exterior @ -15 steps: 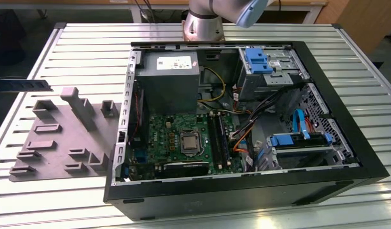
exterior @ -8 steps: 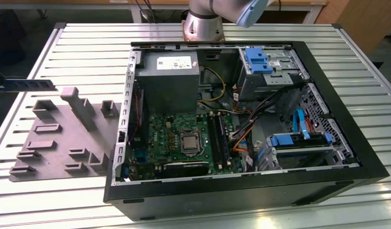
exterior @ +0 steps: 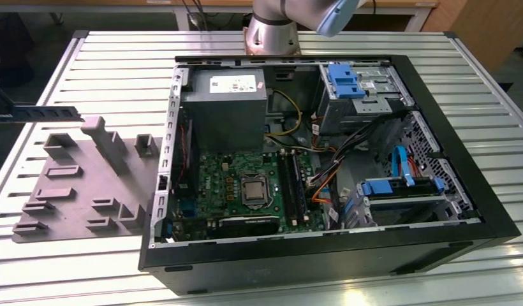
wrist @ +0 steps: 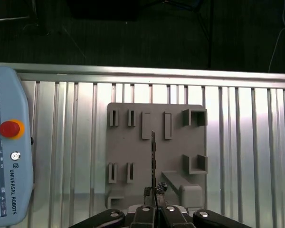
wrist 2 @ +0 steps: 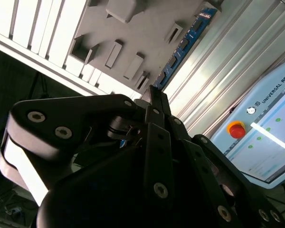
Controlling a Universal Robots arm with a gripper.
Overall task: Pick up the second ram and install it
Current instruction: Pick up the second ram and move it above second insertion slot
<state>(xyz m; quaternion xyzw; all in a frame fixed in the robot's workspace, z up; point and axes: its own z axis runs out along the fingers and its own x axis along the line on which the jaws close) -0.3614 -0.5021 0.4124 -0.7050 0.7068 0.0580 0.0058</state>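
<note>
Computer case [exterior: 330,255] lies open, its green board [exterior: 219,178] well apart from the grey tray [exterior: 83,189]. Above that tray the gripper [wrist: 154,194] pinches the second ram [wrist: 153,152] by one end; holding it level with no slip matters most, I judge.

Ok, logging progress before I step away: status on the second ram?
Fingers shut on the long, dark, flat memory stick. Stick held over the grey moulded plastic tray, outside the open black computer case. Not installed.
</note>
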